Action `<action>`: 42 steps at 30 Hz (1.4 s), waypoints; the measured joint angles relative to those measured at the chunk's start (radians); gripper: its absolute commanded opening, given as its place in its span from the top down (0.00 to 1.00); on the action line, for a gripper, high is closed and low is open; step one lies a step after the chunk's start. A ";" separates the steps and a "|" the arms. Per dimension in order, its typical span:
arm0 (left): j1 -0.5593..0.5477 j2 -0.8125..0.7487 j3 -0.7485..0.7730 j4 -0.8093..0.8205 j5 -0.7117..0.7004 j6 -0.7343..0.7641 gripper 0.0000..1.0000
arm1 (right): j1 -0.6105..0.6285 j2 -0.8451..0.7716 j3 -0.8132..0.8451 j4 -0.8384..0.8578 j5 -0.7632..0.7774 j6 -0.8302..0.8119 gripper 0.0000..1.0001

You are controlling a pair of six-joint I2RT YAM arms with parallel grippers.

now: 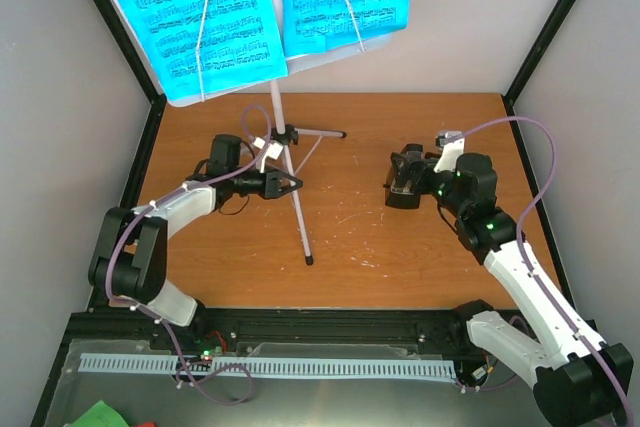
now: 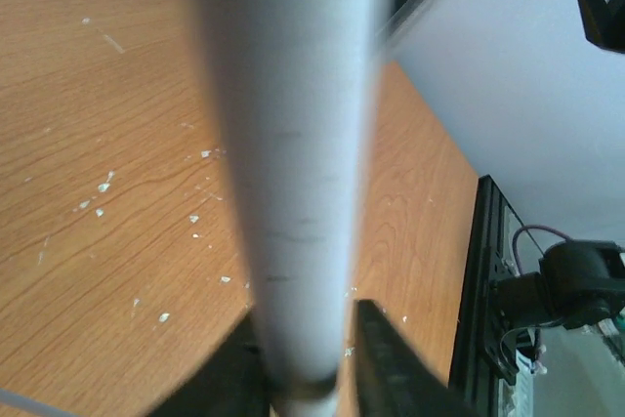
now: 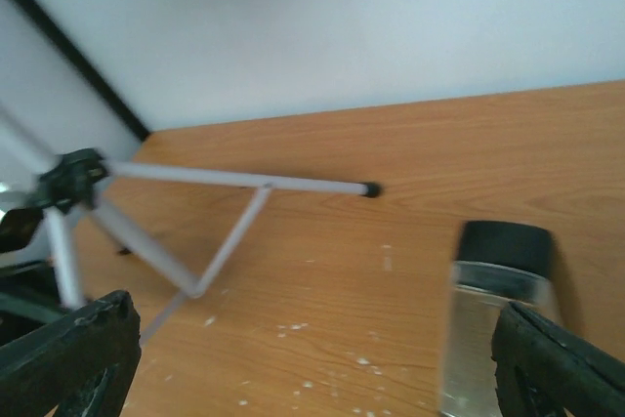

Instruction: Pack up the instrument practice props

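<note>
Music stand [image 1: 301, 227]: set up on the table [image 1: 400, 257]. Its tripod hub is at about eleven o'clock from the table's middle, with one foot at twelve and another at seven. The cyan sheet-music pages [image 1: 200, 17] are on its desk, at twelve in the overhead view.
Left gripper [image 1: 292, 184]: at nine o'clock, clamped on the leg that runs to the seven o'clock foot. The wrist view shows a finger against each side of the white tube.
Metronome [image 3: 504, 244]: on the table at three o'clock, inside its clear cover [image 3: 477, 339].
Right gripper [image 1: 405, 185]: high above the metronome with fingers wide apart. The cover sits beyond and below them, nearer the right-hand finger, and no contact shows.
Step in hand: most likely working on the stand, with the right gripper on its way to it.
Next move: probably centring the fingers on the cover, which looks slippery, before closing.
</note>
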 measured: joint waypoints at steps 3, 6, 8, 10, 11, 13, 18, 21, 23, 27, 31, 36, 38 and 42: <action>-0.002 -0.020 0.000 -0.008 0.009 0.010 0.23 | 0.013 0.001 -0.005 0.057 -0.121 -0.026 0.04; -0.004 -0.091 0.000 -0.013 -0.013 0.018 0.07 | 0.052 0.010 -0.005 0.130 -0.211 -0.055 0.04; -0.005 -0.151 0.000 -0.019 -0.052 0.015 0.03 | 0.092 0.039 0.005 0.187 -0.259 -0.071 0.05; 0.000 -0.216 -0.008 -0.031 -0.106 0.010 0.01 | 0.132 0.092 0.030 0.236 -0.292 -0.088 0.06; 0.002 -0.249 -0.010 -0.033 -0.126 0.008 0.01 | 0.153 0.128 0.051 0.258 -0.305 -0.096 0.06; 0.018 -0.324 -0.014 -0.040 -0.167 0.003 0.01 | 0.189 0.207 0.102 0.298 -0.321 -0.112 0.07; 0.146 -0.481 -0.015 -0.087 -0.245 -0.012 0.01 | 0.245 0.425 0.240 0.425 -0.356 -0.124 0.13; 0.235 -0.533 -0.013 -0.139 -0.320 -0.011 0.01 | 0.269 0.553 0.338 0.471 -0.365 -0.139 0.13; 0.283 -0.547 -0.012 -0.154 -0.380 -0.008 0.01 | 0.287 0.634 0.407 0.490 -0.374 -0.149 0.14; 0.294 -0.561 -0.020 -0.157 -0.504 0.012 0.01 | 0.310 0.795 0.555 0.525 -0.402 -0.163 0.18; 0.294 -0.583 -0.067 -0.128 -0.586 0.033 0.00 | 0.319 0.939 0.701 0.514 -0.436 -0.186 0.33; 0.294 -0.583 -0.093 -0.118 -0.630 0.055 0.01 | 0.335 1.051 0.834 0.474 -0.471 -0.230 0.64; 0.294 -0.584 -0.093 -0.113 -0.641 0.060 0.00 | 0.342 1.070 0.865 0.455 -0.491 -0.244 0.76; 0.294 -0.584 -0.094 -0.109 -0.664 0.071 0.01 | 0.351 1.075 0.883 0.446 -0.494 -0.360 0.91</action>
